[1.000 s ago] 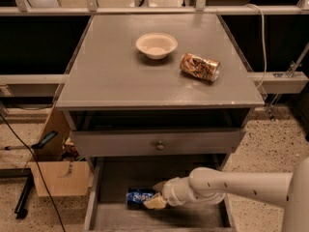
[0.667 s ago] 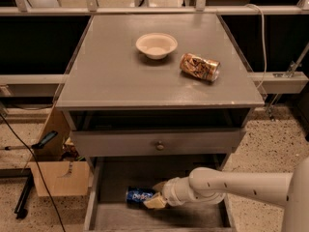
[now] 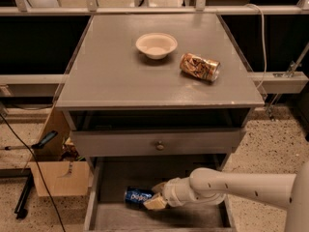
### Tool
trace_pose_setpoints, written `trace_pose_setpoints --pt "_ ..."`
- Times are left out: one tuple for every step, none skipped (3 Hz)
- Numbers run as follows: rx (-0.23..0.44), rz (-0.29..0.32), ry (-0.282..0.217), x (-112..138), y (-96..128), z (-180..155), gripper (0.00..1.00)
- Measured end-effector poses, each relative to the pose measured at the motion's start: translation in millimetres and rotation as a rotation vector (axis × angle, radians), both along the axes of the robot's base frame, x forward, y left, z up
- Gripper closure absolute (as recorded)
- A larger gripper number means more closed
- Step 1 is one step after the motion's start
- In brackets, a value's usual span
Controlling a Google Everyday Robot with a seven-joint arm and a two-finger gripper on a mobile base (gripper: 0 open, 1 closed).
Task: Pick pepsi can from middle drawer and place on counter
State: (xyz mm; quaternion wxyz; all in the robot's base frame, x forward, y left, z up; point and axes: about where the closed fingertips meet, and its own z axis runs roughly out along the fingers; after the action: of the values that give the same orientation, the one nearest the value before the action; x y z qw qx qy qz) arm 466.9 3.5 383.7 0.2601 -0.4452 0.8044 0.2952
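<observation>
The pepsi can (image 3: 138,195), dark blue with white lettering, lies on its side on the floor of the open middle drawer (image 3: 120,175), left of centre. My gripper (image 3: 156,196) reaches in from the right on a white arm and sits right at the can's right end, low in the drawer. The counter (image 3: 120,76) is the wide grey top of the cabinet above.
A cream bowl (image 3: 156,45) and a gold-and-brown can (image 3: 200,66) lying on its side rest on the counter. A grey drawer front with a round knob (image 3: 160,146) stands slightly pulled out just above the gripper. A cardboard box (image 3: 60,178) and a black cable (image 3: 29,163) are on the floor at left.
</observation>
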Motion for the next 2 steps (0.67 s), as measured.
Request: trace_pose_setpoints --pt "0.047 -0.004 -0.028 4.9 -11.2 25.4 1.00" --pt "0.087 -0.030 -0.074 9.9 -35.1 58.8 1.00"
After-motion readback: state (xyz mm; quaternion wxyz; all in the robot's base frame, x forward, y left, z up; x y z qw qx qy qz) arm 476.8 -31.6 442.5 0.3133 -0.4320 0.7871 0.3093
